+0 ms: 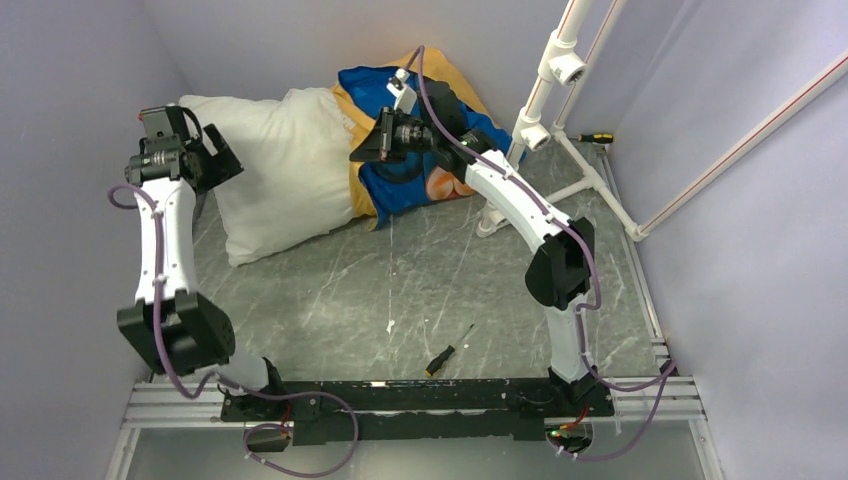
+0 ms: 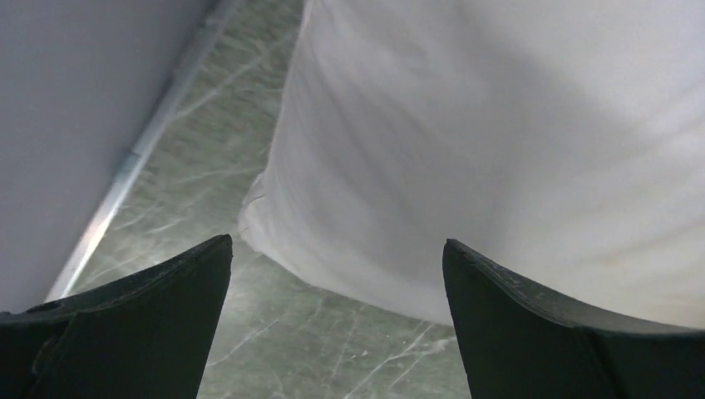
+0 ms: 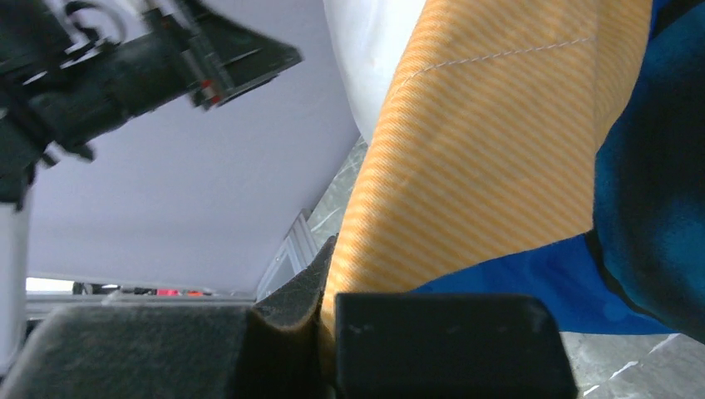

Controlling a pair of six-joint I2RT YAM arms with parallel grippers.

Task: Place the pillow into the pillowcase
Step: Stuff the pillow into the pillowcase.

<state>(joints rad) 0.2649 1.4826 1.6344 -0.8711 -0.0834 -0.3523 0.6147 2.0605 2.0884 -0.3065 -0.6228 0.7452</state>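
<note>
The pillow (image 1: 280, 170) lies along the far edge of the bench (image 1: 400, 290), its right end tucked inside the pillowcase (image 1: 405, 190). The right claw (image 3: 328, 307) is clamped on the pillowcase's orange hem. The left claw (image 2: 337, 249) hangs wide apart over the pillow's left end.
</note>
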